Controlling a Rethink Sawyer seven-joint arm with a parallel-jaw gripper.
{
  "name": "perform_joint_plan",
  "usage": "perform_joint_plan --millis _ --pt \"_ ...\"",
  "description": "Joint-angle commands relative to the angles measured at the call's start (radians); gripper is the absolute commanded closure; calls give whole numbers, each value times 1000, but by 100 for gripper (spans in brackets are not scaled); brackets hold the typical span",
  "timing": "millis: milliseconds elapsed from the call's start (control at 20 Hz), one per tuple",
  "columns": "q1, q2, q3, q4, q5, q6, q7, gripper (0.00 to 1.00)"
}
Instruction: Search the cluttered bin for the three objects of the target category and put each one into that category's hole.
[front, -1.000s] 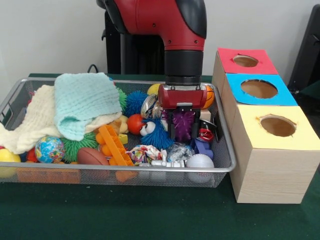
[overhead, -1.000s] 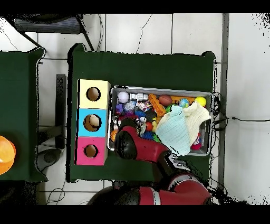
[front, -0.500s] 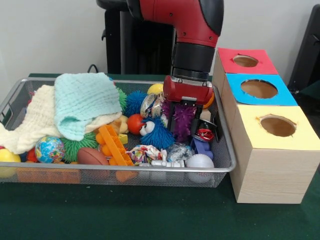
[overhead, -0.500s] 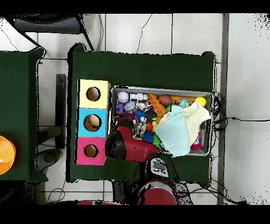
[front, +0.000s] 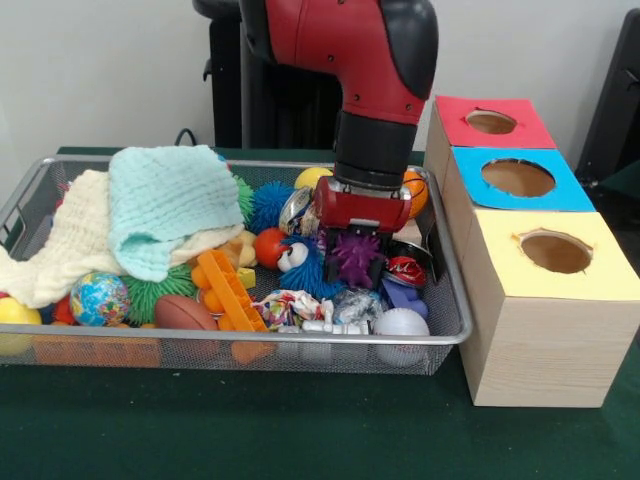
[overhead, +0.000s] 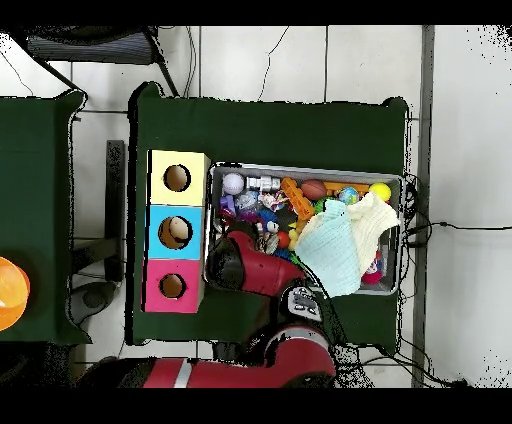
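My gripper (front: 357, 262) hangs low over the right part of the wire bin (front: 250, 341), open around a purple spiky ball (front: 357, 255) that shows between its dark fingers (front: 337, 262). The ball sits in the clutter, beside a blue fuzzy toy with eyes (front: 303, 266). To the right stand three boxes with round holes: red (front: 490, 122), blue (front: 518, 177) and yellow (front: 556, 252). In the overhead view the red arm (overhead: 240, 265) covers the gripper, and the yellow (overhead: 177, 178), blue (overhead: 177, 232) and red (overhead: 172, 286) holes line the bin's left side.
A teal cloth (front: 165, 205) and a cream cloth (front: 65, 245) cover the bin's left half. Around the gripper lie an orange ball (front: 416, 192), a white ball (front: 400, 323), an orange plastic toy (front: 228, 290), a globe ball (front: 99, 298) and a brown football (front: 185, 313).
The gripper has stayed open around the purple spiky ball, drifting slightly left and lower in the front view. The upper arm has swung round above it.
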Motion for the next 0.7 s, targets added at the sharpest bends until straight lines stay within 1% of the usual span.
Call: perform_joint_plan --millis 50,100,150,200,500,600,700 --pt "-79 138 173 -96 -59 57 159 0" --pt "-96 145 195 -93 -63 46 174 0" --pt "-113 149 216 -91 -87 -1 191 0" --pt "-124 155 233 -92 -95 -7 194 0" --pt "-122 152 232 -68 -104 -33 210 0" --pt "-139 163 247 -58 -135 -101 234 0" --pt "-139 164 246 -50 -187 -217 261 0"
